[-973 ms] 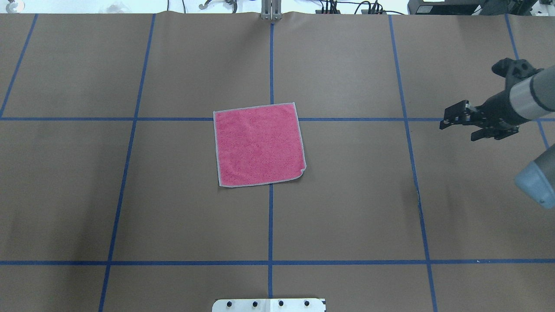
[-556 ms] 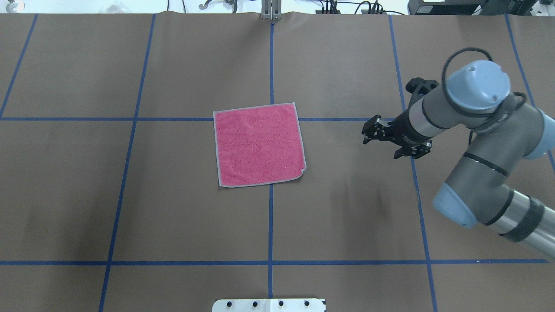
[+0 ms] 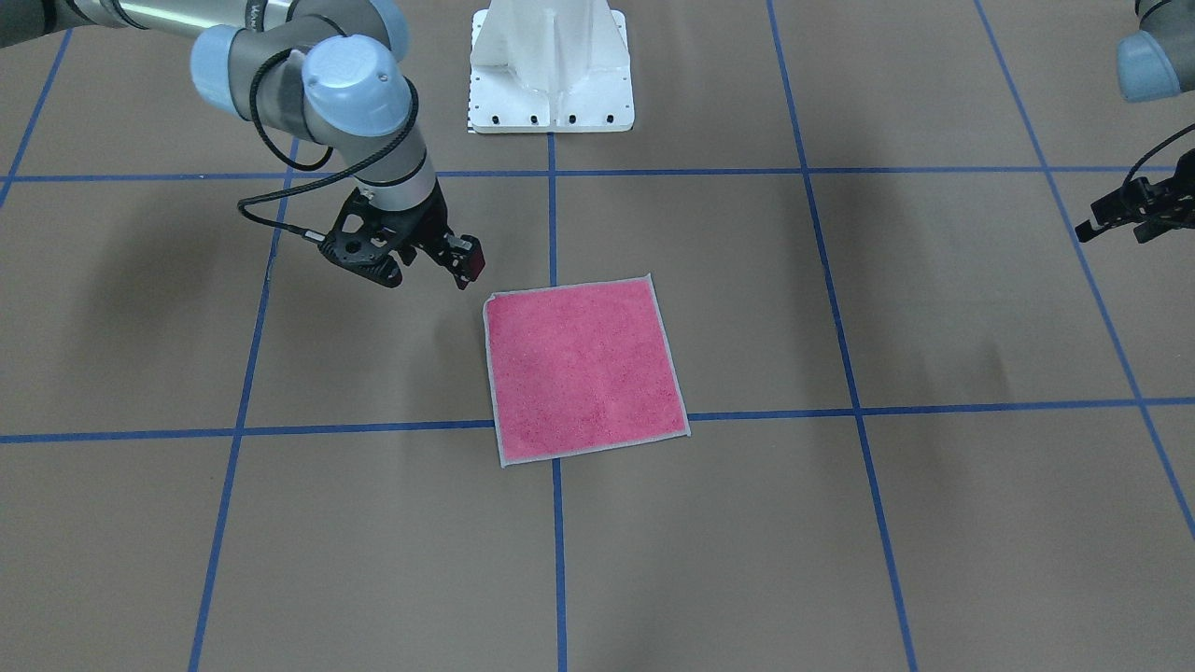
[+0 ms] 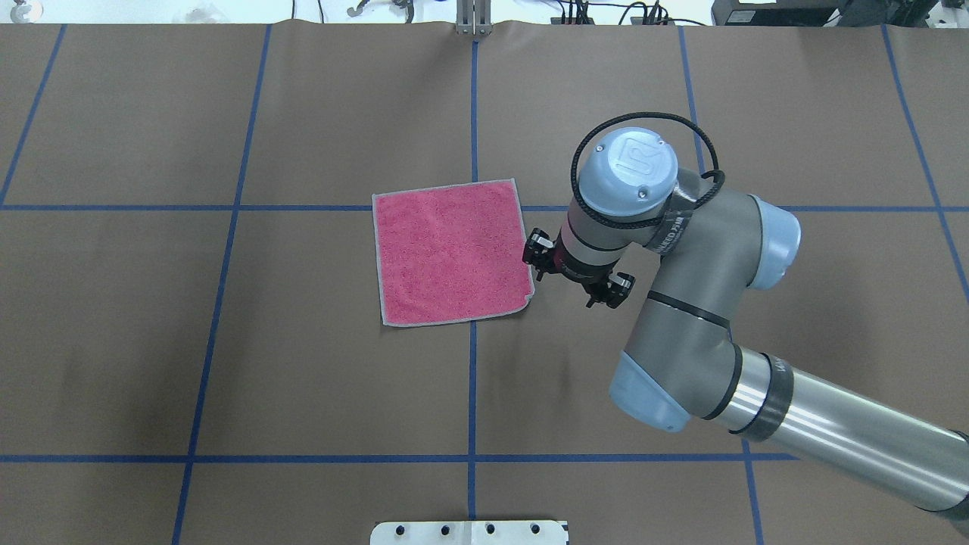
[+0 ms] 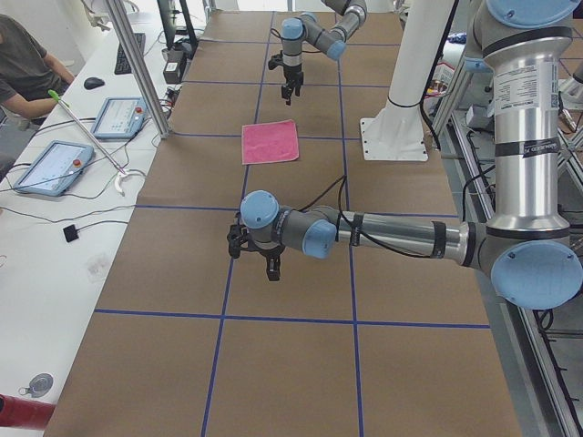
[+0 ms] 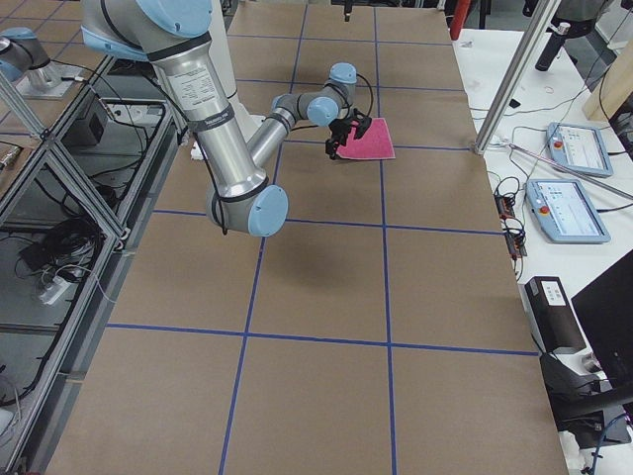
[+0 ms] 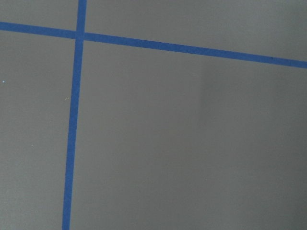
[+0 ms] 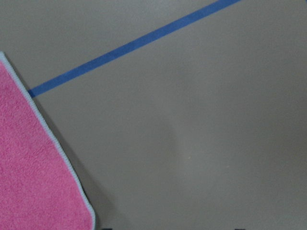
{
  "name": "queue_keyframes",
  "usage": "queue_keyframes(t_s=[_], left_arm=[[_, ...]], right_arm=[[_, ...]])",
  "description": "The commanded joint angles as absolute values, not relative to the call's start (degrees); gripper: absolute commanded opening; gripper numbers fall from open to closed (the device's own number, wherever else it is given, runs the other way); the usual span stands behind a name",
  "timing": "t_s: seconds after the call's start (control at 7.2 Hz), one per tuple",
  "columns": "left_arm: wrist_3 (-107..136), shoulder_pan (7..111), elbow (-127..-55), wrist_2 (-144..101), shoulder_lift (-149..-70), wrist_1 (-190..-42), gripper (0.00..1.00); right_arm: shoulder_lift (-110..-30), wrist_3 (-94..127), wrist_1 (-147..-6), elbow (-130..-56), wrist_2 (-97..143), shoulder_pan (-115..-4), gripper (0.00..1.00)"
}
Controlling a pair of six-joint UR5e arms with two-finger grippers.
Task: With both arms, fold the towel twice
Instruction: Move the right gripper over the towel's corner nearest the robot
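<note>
Approach is the step in hand: nothing is folded yet, and the small square terry towel (image 4: 450, 253), pink face up with a light grey stitched border, lies flat and fully spread on the brown paper-covered tabletop (image 4: 303, 363) marked with blue tape lines (image 4: 472, 393). The right hand (image 3: 428, 266), black and two-fingered, hangs just beside the towel's edge on the robot's right, close to the corner nearest the robot. Its fingers are spread apart with nothing between them. Its wrist view looks down on that rounded corner from above, so I judge the hand to be off the cloth rather than on it. The left hand (image 3: 1120, 222) is well apart from the towel, far out over bare tabletop on the robot's left. Its fingers also look spread and empty, and its own camera shows only paper and tape. The next move, as I read it, calls for the right hand to drop onto the near corner and pinch the border, while the left hand stays far out on its side. The slightly curled corner beside the right hand may help the lower finger get under. Counted: one towel, two silver-grey arms, two hands, one white pedestal base (image 3: 551, 65).
</note>
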State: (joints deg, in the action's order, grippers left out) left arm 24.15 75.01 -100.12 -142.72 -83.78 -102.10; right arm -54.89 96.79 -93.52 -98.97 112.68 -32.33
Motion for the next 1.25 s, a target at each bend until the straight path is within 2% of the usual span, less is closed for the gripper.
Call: queue_keyframes(t_s=[0.0,0.14,0.42,0.83,1.11], left_arm=[[24.17,74.44,-100.20,-142.73,-83.94,-102.13,1.00],[24.17,74.36,-100.28,-142.82,-83.94,-102.13,1.00],[24.17,74.27,-100.37,-142.82,-83.94,-102.13,1.00],[24.17,74.27,-100.37,-142.73,-83.94,-102.13,1.00],[27.04,74.18,-100.37,-142.74,-83.94,-104.05,1.00]], right_arm=[[-47.94,101.41,-93.95,-89.62,112.15,-30.85,0.77],[-45.99,101.77,-93.96,-86.86,112.15,-30.85,0.75],[-46.40,101.95,-94.13,-86.57,111.71,-29.71,0.61],[-46.06,101.95,-95.00,-86.57,110.13,-28.92,0.45],[-45.88,101.87,-95.10,-86.57,108.12,-29.00,0.45]])
